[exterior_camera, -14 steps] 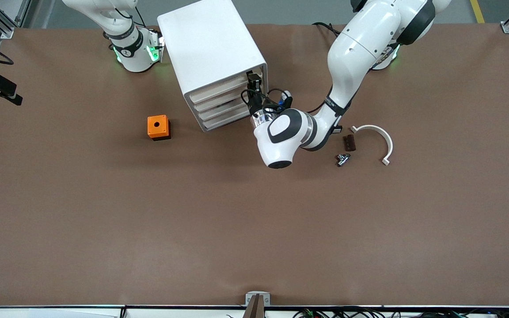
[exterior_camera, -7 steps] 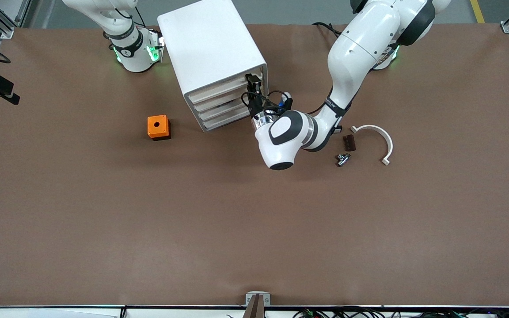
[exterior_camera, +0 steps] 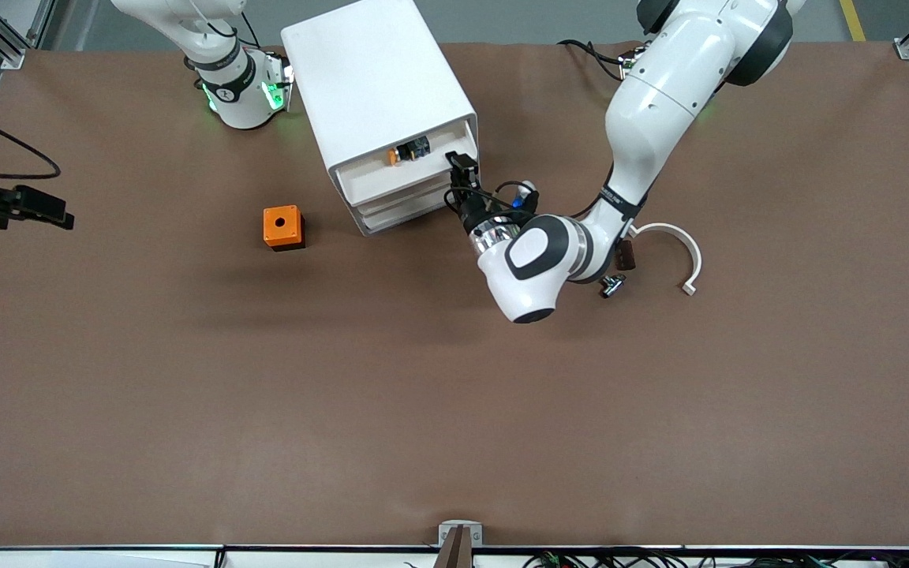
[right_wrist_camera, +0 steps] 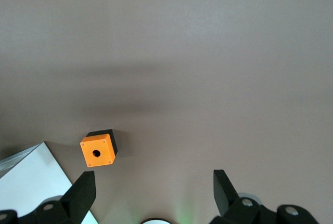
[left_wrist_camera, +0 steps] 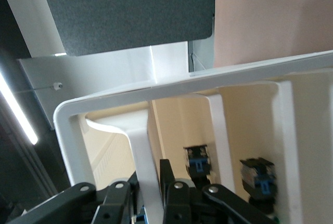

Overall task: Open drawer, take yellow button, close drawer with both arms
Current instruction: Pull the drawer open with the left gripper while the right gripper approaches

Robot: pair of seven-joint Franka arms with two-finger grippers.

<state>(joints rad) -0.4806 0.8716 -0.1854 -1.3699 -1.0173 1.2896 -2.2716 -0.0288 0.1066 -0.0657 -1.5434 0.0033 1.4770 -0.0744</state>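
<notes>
The white cabinet [exterior_camera: 375,79] stands near the right arm's base. Its uppermost drawer [exterior_camera: 379,180] is pulled partly out. The button [exterior_camera: 407,150], with an orange cap and a black-and-blue body, lies in the open drawer. My left gripper [exterior_camera: 460,170] is shut on the drawer's front wall at the end toward the left arm. In the left wrist view the wall [left_wrist_camera: 148,146] runs between the left gripper's [left_wrist_camera: 150,185] fingers, and two black-and-blue parts [left_wrist_camera: 197,161] lie inside. My right gripper [right_wrist_camera: 153,174] is open and empty, high over the table.
An orange box with a round hole [exterior_camera: 282,227] sits on the table beside the cabinet and shows in the right wrist view [right_wrist_camera: 97,151]. A white curved piece [exterior_camera: 679,241], a brown block [exterior_camera: 624,254] and a small metal part [exterior_camera: 611,284] lie by the left arm.
My left gripper has pulled the top drawer out toward the front camera, and the button inside now shows. The left arm's elbow moved the same way.
</notes>
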